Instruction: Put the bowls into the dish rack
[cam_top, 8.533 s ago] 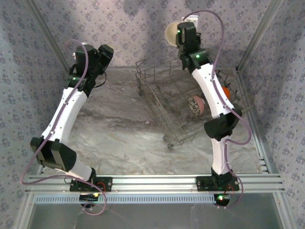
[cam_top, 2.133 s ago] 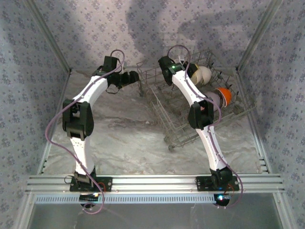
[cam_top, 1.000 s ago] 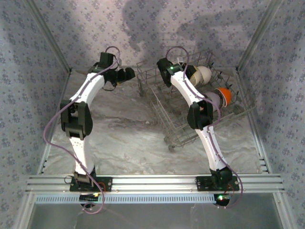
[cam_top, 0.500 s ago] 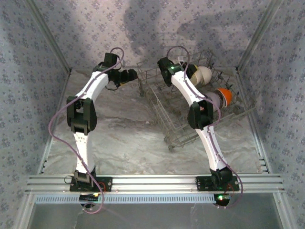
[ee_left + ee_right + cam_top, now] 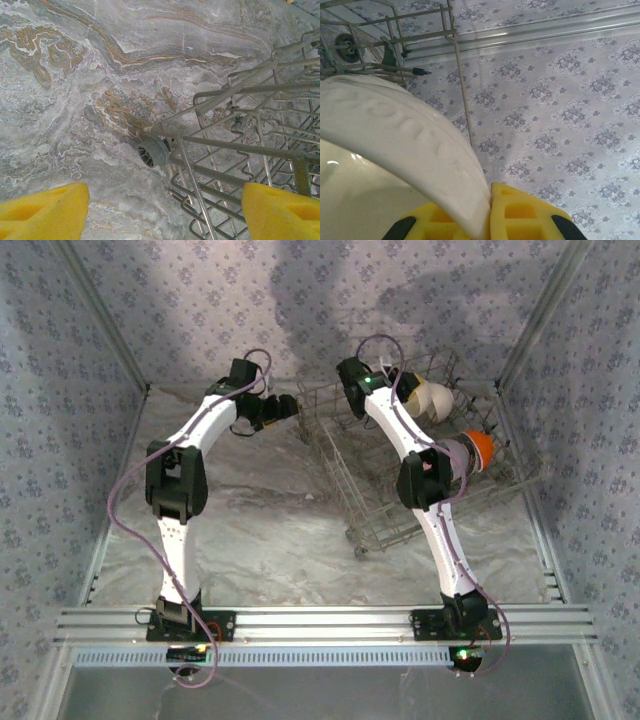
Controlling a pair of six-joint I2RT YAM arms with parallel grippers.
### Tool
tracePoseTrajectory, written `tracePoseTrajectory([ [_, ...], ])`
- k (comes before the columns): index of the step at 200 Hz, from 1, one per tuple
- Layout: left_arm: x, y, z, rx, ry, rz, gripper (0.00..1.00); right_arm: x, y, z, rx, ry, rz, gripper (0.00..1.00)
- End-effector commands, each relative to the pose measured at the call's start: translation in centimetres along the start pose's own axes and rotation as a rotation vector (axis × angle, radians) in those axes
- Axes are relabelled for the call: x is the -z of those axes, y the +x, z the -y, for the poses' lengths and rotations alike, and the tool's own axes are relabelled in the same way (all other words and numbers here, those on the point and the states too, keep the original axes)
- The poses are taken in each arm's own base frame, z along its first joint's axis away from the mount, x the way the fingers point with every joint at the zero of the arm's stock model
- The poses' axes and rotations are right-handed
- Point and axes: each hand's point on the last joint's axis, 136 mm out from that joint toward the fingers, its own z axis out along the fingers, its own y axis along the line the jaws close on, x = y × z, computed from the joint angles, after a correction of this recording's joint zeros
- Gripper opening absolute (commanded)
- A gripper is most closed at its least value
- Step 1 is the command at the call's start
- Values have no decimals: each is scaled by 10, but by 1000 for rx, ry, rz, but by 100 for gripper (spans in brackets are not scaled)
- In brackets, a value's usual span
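Two white-shelled arms, bases bolted at the near edge of marble-patterned table, surface veined grey and tan.

Dish rack: grey wire basket with open grid sides and upright tines. Right half of table, set diamond-wise, one corner toward the near edge, opposite corner toward the far right corner. Long axis not clear from these views. Small ribbed caster wheel at its left corner.

Left gripper: yellow foam pads spread wide, nothing between them, poised just above that left corner.

Orange bowl: round, smooth, stood on edge at rack's right side. Pale grey bowl tight against its left. Facing of either opening not discernible.

Cream bowl: round, glossy inside, embossed relief on outer wall, tipped on edge over rack's far part. Rim pinched between yellow pads of right gripper.

Floral-patterned wall behind the far edge.
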Motion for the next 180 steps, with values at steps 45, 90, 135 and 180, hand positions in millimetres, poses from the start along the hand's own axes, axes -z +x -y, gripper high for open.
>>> tracePoseTrajectory([
  [45, -4, 26, 30, -41, 73, -67, 80, 10, -9, -3, 35, 74, 1, 0],
  [90, 1, 21, 29, -36, 68, -54, 79, 17, 4, -16, 64, 61, 12, 0],
  [135, 4, 19, 30, -36, 68, -50, 80, 21, 9, -21, 51, 27, 20, 0],
  [180, 1, 21, 26, -28, 58, -54, 79, 22, 11, -29, 51, 4, 22, 0],
])
